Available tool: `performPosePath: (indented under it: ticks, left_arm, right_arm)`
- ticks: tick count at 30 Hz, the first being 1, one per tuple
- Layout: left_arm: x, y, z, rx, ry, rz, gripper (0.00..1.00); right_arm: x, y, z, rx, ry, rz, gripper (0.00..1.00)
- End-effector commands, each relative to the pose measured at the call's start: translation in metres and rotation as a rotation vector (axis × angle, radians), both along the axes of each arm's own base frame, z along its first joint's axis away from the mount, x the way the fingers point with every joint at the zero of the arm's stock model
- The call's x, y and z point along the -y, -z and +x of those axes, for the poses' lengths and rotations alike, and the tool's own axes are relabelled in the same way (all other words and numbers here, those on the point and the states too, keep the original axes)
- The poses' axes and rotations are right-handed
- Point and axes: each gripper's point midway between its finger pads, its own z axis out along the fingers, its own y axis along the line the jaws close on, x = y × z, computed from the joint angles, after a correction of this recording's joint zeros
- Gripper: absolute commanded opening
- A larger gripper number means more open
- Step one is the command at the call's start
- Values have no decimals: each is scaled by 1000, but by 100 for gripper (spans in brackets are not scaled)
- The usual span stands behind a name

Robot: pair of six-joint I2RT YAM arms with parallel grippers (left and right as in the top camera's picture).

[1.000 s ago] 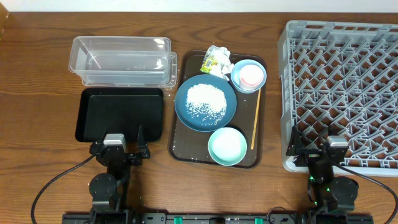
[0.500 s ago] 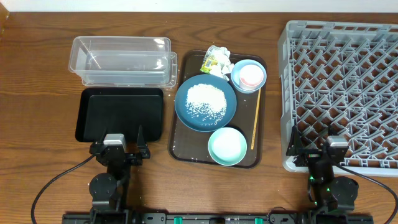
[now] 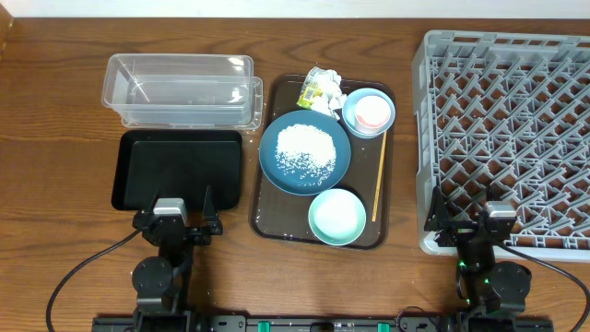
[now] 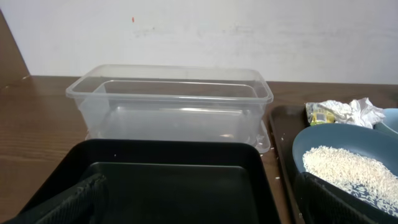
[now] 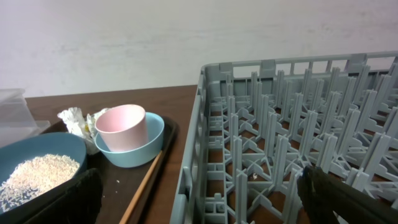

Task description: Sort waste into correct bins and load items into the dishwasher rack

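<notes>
Overhead: left jaws and right jaws sit wide and empty at the near edge of the surface. Rice [image 3: 306, 149] heaps on the blue plate [image 3: 275, 171], which rests on the brown tray [image 3: 270, 224]. Wrapper [image 3: 321, 89] at its far edge, pink cup [image 3: 372, 112] nested in a bowl [image 3: 351, 100], second bowl [image 3: 336, 217] nearest me, stick [image 3: 379, 180] along the right. Clear tub [image 3: 180, 88], black tray [image 3: 180, 171] and rack [image 3: 507, 111] look bare.

Left wrist: black tray just ahead, tub behind.

Right wrist: rack right, cup left.

Judgement: nothing begun, waste first. The next move is to reach for the wrapper, or pinch the plate rim, keeping it level.
</notes>
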Motion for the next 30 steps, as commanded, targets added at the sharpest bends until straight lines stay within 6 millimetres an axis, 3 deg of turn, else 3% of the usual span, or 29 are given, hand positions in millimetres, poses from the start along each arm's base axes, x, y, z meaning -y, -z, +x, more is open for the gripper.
performPosePath:
  ticks: [1, 5, 9, 13, 20, 24, 30]
  left_arm:
    - [3, 0, 1, 17, 16, -45, 96]
    - [63, -30, -10, 84, 362, -287, 96]
    - [88, -67, -27, 208, 550, -310, 96]
    - [91, -99, -38, 335, 596, -309, 96]
    - [87, -124, -38, 337, 572, -315, 96]
    - [85, -127, -20, 186, 525, -279, 96]
    - [85, -127, 22, -250, 474, -272, 96]
  right_arm:
    - [2, 0, 0, 1, 5, -13, 99]
    - [2, 0, 0, 1, 5, -12, 99]
    - [2, 0, 0, 1, 5, -13, 99]
    - [2, 0, 0, 1, 5, -13, 99]
    - [2, 0, 0, 2, 5, -13, 99]
    - [2, 0, 0, 1, 5, -13, 99]
    - [2, 0, 0, 1, 5, -13, 99]
